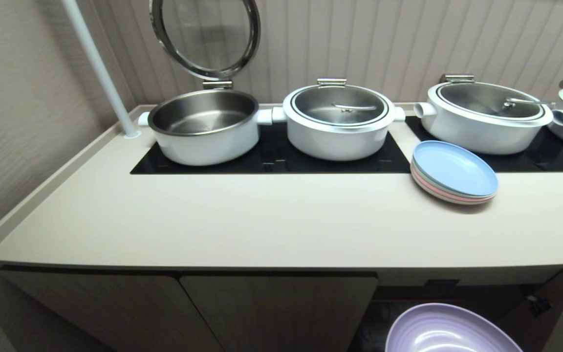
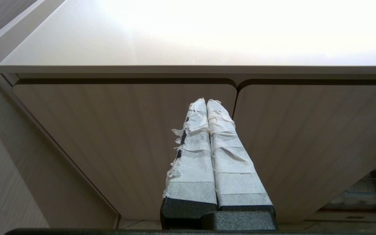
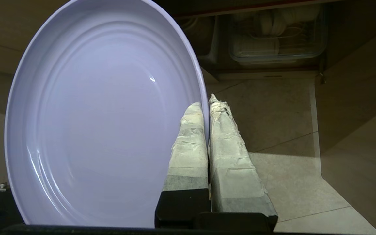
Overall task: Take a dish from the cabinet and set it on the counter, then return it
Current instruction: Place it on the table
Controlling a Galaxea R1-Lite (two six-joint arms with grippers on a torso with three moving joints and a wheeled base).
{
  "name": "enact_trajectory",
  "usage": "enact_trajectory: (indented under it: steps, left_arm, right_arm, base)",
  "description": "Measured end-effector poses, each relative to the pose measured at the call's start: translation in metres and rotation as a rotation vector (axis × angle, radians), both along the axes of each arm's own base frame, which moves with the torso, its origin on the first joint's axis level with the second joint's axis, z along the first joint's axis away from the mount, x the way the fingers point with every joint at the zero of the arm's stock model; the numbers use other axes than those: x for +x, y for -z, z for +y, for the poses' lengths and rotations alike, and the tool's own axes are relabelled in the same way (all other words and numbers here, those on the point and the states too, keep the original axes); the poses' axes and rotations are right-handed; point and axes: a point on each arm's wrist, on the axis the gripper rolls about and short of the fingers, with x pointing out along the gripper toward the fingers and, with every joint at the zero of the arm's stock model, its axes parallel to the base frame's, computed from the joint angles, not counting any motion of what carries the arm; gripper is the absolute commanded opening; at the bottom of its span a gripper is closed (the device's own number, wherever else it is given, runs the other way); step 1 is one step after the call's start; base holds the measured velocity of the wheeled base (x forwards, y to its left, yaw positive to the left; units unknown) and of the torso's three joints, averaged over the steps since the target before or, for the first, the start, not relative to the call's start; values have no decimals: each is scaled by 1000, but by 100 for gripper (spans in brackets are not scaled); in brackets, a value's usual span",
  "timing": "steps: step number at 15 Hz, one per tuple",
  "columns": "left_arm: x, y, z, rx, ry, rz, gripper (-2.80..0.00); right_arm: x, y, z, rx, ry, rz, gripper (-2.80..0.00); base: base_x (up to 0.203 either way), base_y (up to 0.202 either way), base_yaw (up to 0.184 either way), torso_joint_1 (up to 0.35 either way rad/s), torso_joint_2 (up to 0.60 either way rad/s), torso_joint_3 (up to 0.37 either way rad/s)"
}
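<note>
The counter (image 1: 271, 220) spans the view, its black cooktop (image 1: 271, 159) carrying white pots (image 1: 337, 122) toward the back wall. Under the counter sits the cabinet (image 1: 203, 308), its doors at the left end closed and its right end open. On the counter, beside the cooktop, lies a stack of plates (image 1: 452, 171). The purple dish (image 3: 100, 114) hangs below the counter's front edge, before the open cabinet, its rim pinched in the right gripper (image 3: 207, 104). The left gripper (image 2: 206, 101), fingers pressed together and empty, points at the closed doors.
</note>
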Motion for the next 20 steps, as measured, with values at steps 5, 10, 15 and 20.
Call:
enact_trajectory:
  steps: [5,10,15,20]
  left_arm:
    - [0,0,0,0,0,0,-280]
    - [0,0,0,0,0,0,-280]
    - [0,0,0,0,0,0,-280]
    - [0,0,0,1,0,0,-280]
  right_arm:
    - [1,-1,0,-1,2,-10,-280]
    - [0,0,0,-2,1,-2,-280]
    - [0,0,0,-2,1,-3,-280]
    - [1,-1,0,-5,-1,-13,-280]
  base:
    - [0,0,0,0,0,0]
    - [0,0,0,0,0,0]
    - [0,0,0,0,0,0]
    - [0,0,0,0,0,0]
